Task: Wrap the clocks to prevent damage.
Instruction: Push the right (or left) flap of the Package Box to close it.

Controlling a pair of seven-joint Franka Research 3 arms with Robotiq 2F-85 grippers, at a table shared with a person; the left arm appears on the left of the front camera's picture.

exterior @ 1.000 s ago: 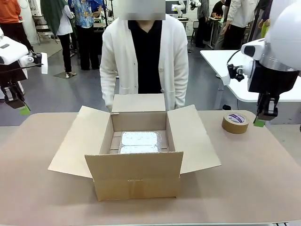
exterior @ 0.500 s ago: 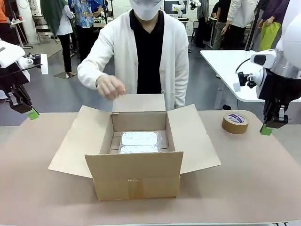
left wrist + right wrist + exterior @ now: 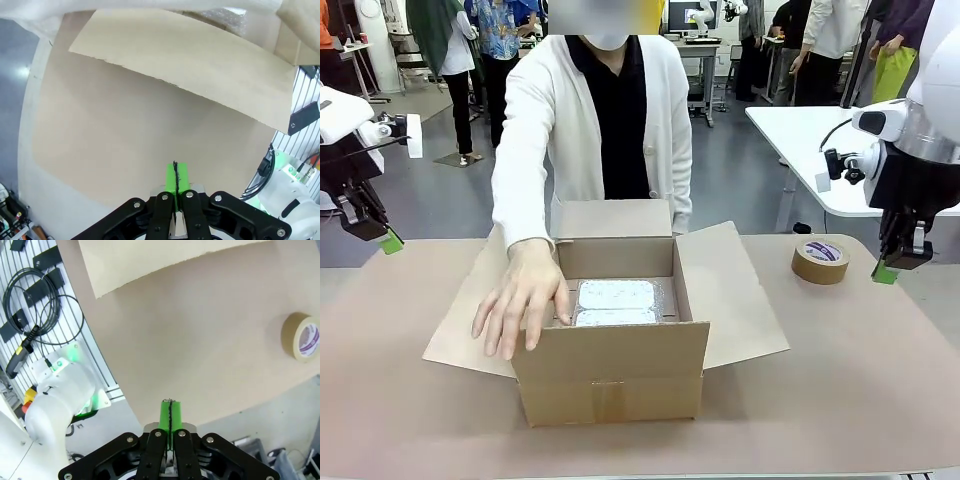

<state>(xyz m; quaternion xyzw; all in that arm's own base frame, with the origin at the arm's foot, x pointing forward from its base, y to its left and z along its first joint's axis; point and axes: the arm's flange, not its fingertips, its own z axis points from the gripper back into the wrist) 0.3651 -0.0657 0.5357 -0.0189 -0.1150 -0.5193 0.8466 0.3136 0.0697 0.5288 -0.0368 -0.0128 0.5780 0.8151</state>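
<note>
Two bubble-wrapped parcels (image 3: 616, 293) lie side by side inside the open cardboard box (image 3: 610, 375) at frame centre. The person's hand (image 3: 520, 300) rests on the box's left flap and wall. A brown tape roll (image 3: 821, 260) sits on the table (image 3: 840, 380) at right. The left gripper (image 3: 388, 241), far left, and the right gripper (image 3: 885, 273), far right, are both clenched on nothing.

A grey floor (image 3: 440, 200) stretches back to a white side table (image 3: 785, 130) and standing people (image 3: 500, 50).
</note>
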